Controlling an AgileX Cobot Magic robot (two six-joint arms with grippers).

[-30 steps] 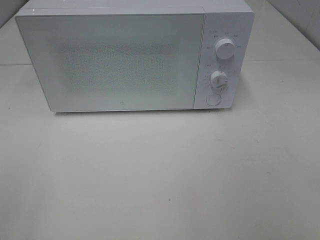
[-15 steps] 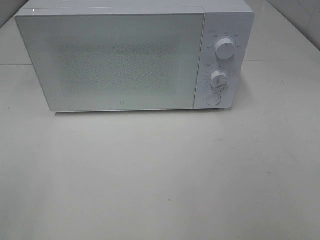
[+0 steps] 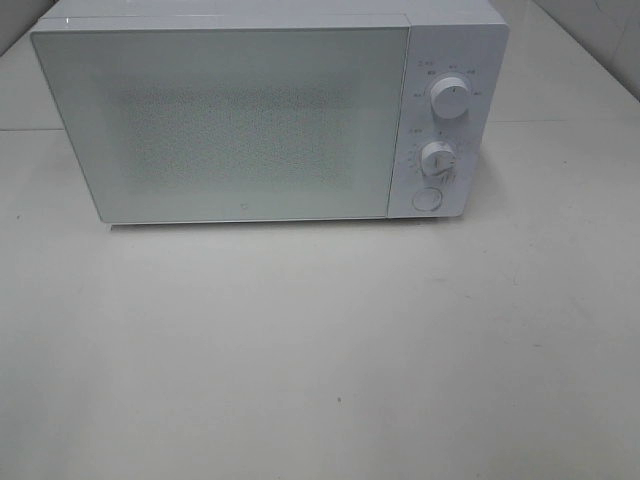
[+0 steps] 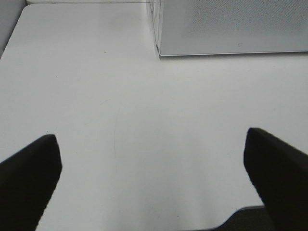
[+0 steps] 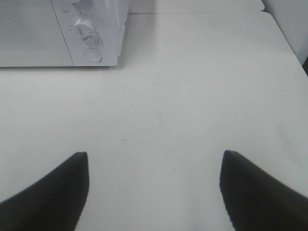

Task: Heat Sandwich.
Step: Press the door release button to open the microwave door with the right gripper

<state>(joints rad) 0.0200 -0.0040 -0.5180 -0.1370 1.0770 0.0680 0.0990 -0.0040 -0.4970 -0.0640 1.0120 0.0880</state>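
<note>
High camera: the white microwave stands on the pale table with its door closed. The speckled pane is too cloudy to see through, and the sandwich shows in no view, so where it lies cannot be told. The upper dial, lower dial and round button are plain here.

Left wrist: just a cropped corner of the microwave door. The left gripper is spread wide over bare table, holding nothing.

Right wrist: the upper dial is cut off at the frame edge. The right gripper is also wide apart and holds nothing
</note>
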